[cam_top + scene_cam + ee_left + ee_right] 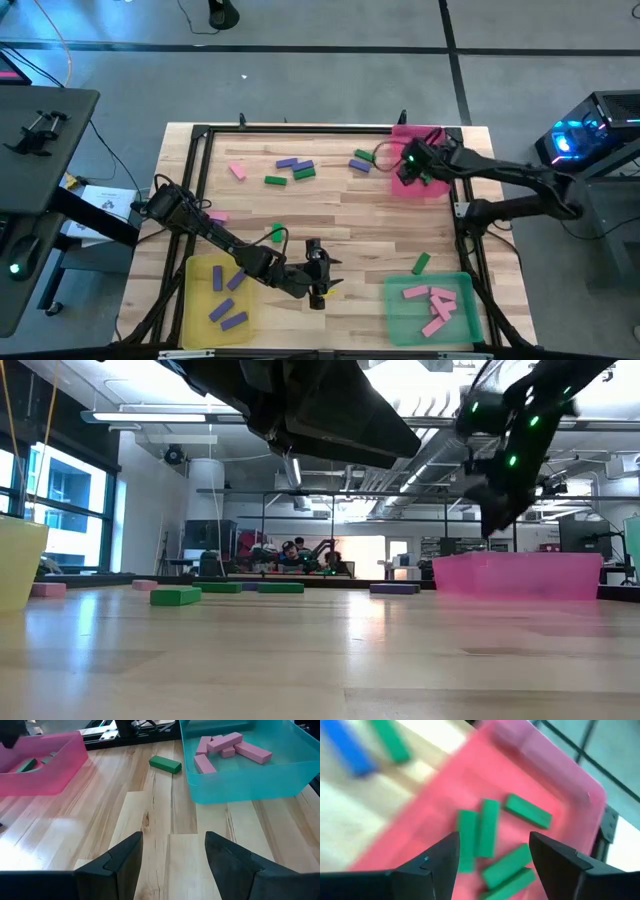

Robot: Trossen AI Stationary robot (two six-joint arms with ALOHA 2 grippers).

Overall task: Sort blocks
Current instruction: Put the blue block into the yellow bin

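My left gripper (316, 284) (172, 837) is open and empty, well above the bare wood near the table's near edge, between the yellow tray (197, 300) and the green tray (394, 312). My right gripper (412, 166) (493, 838) is open and empty above the pink tray (436, 134) (560, 775), where several green blocks (487, 827) lie flat. Purple blocks (228, 320) lie in the yellow tray, pink blocks (436, 304) (225, 744) in the green one. Loose blocks lie flat on the table: a green block (421, 262) (165, 764), another green block (277, 233), a pink block (237, 171) and a purple block (287, 162).
A black frame (300, 128) runs round the table. More loose green and purple blocks (361, 162) lie left of the pink tray near the far edge. Bare wood spreads across the table's middle (350, 220). In the low view the right gripper (500, 500) hangs above the pink tray (520, 575).
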